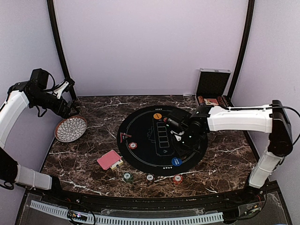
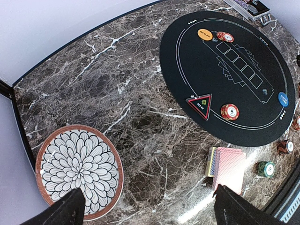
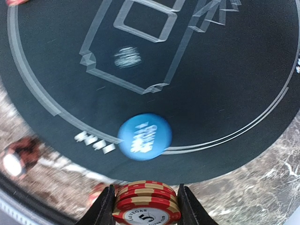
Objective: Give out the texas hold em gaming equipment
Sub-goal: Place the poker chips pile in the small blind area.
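My right gripper [image 1: 181,144] hovers over the black round mat [image 1: 140,129]. In the right wrist view it [image 3: 146,208] is shut on a small stack of red chips [image 3: 146,202], with a blue chip [image 3: 144,137] lying on the mat just ahead. My left gripper [image 1: 70,110] is open and empty, high above the patterned plate; its fingers [image 2: 70,210] frame bare marble. A red-backed card deck [image 1: 109,160] lies left of the mat and also shows in the left wrist view [image 2: 229,166]. An orange chip [image 1: 157,116] and a red chip [image 1: 133,145] lie on the mat.
The patterned plate [image 1: 70,129] sits at the left. A silver hinged case [image 1: 212,86] stands open at the back right. A green chip [image 1: 127,176], a dark brown one [image 1: 150,177] and a red one [image 1: 177,178] lie near the front edge. A triangular marker [image 2: 200,104] sits on the mat.
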Tool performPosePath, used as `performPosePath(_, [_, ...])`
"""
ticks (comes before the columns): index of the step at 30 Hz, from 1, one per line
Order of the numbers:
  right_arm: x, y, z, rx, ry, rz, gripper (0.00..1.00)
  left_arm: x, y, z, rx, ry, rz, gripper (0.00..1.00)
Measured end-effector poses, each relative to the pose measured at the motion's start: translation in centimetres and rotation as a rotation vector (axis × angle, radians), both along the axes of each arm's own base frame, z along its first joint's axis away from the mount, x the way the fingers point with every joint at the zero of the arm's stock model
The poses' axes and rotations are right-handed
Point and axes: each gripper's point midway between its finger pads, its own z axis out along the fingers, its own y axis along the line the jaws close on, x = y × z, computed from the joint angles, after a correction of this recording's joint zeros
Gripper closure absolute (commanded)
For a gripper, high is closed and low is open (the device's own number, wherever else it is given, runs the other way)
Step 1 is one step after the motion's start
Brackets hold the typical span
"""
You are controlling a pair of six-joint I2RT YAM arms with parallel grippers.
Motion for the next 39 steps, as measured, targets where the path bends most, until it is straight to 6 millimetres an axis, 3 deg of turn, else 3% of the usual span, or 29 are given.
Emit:
performPosePath(7, [3.1, -3.9, -2.3, -0.036, 0.000, -0.103, 0.86, 0.0, 0.0, 0.0, -0.002, 0.001, -0.001, 0.01])
performPosePath(13, [4.9, -4.1, -4.0, -0.030, -0.012, -0.124, 0.86, -0.1, -0.2, -0.1, -0.009, 0.003, -0.007, 0.01])
performPosePath(18, [5.2, -4.6, -5.8, -0.048, 0.007, -0.127, 0.86, -0.3, -0.3, -0.6, -0.013, 0.017, -0.013, 0.01])
performPosePath(28, [5.4, -4.7, -7.3, -0.034, 0.021, -0.132, 0.86, -0.4, -0.3, -0.9, -0.009, 0.026, -0.019, 0.01])
performPosePath(39, [4.5, -4.9, -7.4, 0.005, 0.025, -0.132, 0.85, -0.5, -0.3, -0.9, -0.005, 0.024, -0.024, 0.01])
